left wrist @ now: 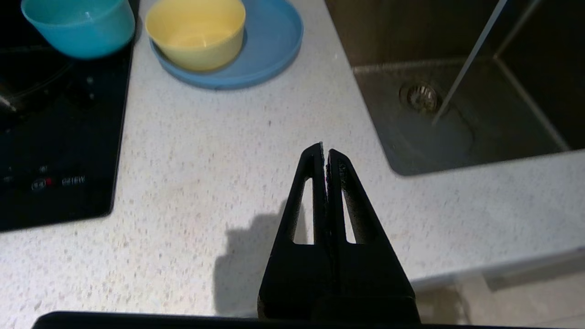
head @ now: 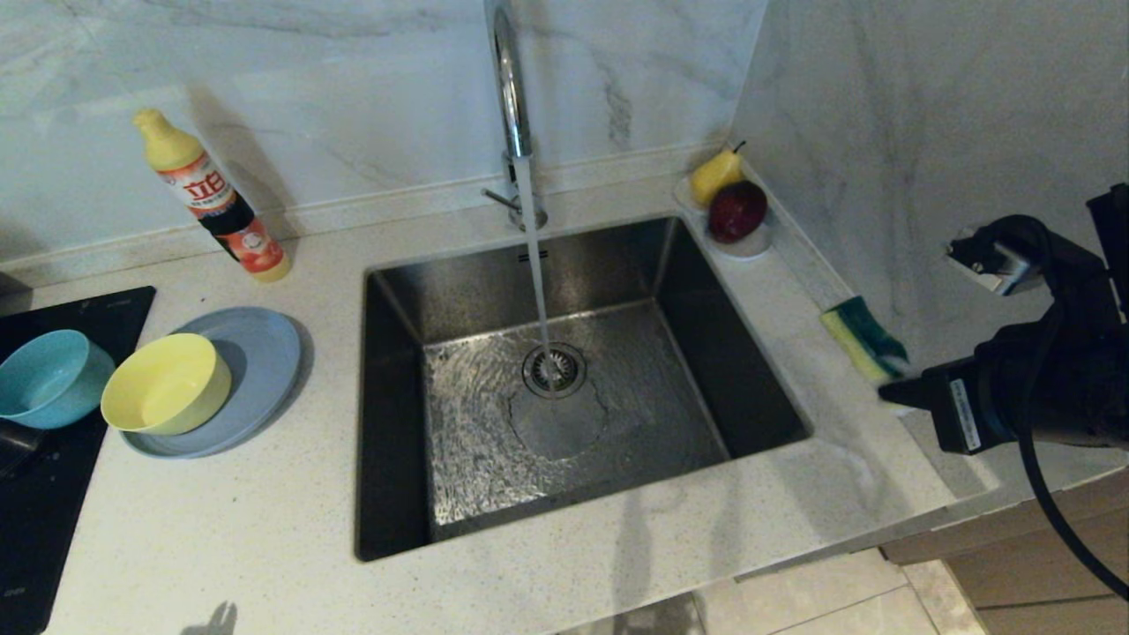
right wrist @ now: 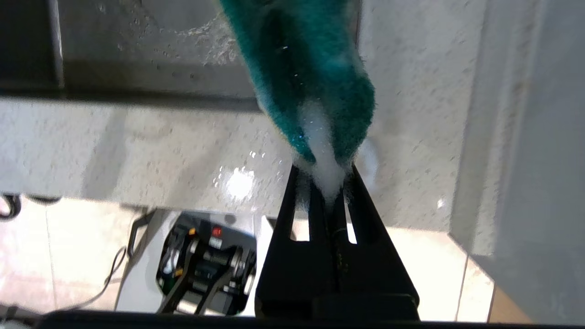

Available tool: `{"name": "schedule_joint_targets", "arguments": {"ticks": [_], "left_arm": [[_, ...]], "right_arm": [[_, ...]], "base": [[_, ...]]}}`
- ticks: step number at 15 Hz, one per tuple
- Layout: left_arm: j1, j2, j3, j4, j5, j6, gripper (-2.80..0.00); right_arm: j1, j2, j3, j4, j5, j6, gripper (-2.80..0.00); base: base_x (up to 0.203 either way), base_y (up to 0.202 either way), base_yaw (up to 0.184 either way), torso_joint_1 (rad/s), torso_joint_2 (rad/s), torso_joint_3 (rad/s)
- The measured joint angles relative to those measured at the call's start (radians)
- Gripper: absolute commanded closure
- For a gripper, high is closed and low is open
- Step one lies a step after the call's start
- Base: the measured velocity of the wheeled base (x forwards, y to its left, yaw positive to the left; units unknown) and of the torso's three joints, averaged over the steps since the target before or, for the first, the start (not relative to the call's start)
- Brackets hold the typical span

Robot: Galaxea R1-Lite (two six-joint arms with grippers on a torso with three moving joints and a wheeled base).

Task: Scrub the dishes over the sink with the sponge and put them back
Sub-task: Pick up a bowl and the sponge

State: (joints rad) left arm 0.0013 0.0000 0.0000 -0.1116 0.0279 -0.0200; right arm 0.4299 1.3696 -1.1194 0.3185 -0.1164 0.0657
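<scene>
Right tool (right wrist: pixel 325 183) clenched on sponge (head: pixel 863 339) end, above worktop (head: pixel 265 529) right of sink (head: pixel 564 388). Yellow bowl (head: pixel 166 383) on plate (head: pixel 260 353), teal bowl (head: pixel 48 377): far left. I judge left tool (left wrist: pixel 325 153), closed empty, nearer.

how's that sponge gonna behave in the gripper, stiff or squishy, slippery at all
Probably squishy: the right gripper has pinched the end of the sponge nearly flat between shut fingers, so the foam gives easily. Likely light, since it hangs from that narrow pinch alone. Possibly slippery: white suds sit at the pinch and the tap is running, so it may slide under scrubbing pressure.
</scene>
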Motion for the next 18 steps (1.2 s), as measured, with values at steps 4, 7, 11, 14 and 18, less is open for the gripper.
{"name": "schedule_joint_targets", "arguments": {"ticks": [4, 7, 11, 14, 18], "left_arm": [[0.000, 0.000, 0.000, 0.008, 0.005, 0.004, 0.00], [0.000, 0.016, -0.034, 0.043, 0.013, 0.023, 0.00], [0.003, 0.160, -0.268, 0.094, 0.083, 0.031, 0.00], [0.006, 0.325, -0.438, 0.091, 0.212, 0.104, 0.00], [0.011, 0.622, -0.631, 0.082, 0.339, 0.131, 0.00]], "right_arm": [[0.012, 0.024, -0.002, 0.001, 0.001, 0.004, 0.00], [0.016, 0.041, 0.002, -0.001, 0.001, 0.028, 0.00], [0.016, 0.050, -0.004, -0.005, -0.002, 0.032, 0.00], [0.016, 0.064, -0.020, -0.008, -0.001, 0.034, 0.00], [0.017, 0.074, -0.034, -0.004, 0.002, 0.034, 0.00]], "base": [[0.000, 0.000, 0.000, 0.000, 0.00, 0.000], [0.000, 0.000, 0.000, 0.000, 0.00, 0.000], [0.000, 0.000, 0.000, 0.000, 0.00, 0.000], [0.000, 0.000, 0.000, 0.000, 0.00, 0.000], [0.000, 0.000, 0.000, 0.000, 0.00, 0.000]]}}
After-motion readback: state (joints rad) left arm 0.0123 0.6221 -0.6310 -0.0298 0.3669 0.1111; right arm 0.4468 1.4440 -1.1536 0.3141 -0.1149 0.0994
